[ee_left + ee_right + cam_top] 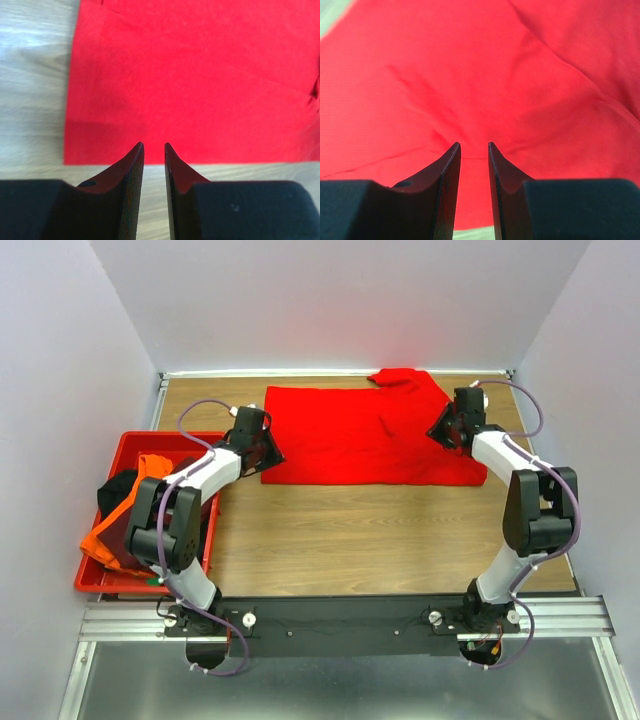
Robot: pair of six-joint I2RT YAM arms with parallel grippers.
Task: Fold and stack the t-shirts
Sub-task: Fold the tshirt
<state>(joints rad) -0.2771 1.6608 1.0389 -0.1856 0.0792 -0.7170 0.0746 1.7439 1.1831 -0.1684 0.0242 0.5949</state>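
Lying flat: red t-shirt [350, 435] | left pincer [154, 145] ajar, empty | right pincer [474, 145] grip unclear

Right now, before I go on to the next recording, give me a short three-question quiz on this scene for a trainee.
1. True or false: the red t-shirt lies spread out on the table, outside the crate.
2. Which cloth shows inside the crate? A) orange cloth and black cloth; B) blue and white cloth; C) green cloth only.
3. Fill in: the ___ claw is at the red t-shirt's near left corner.
Key: 1 true; 2 A; 3 left claw.
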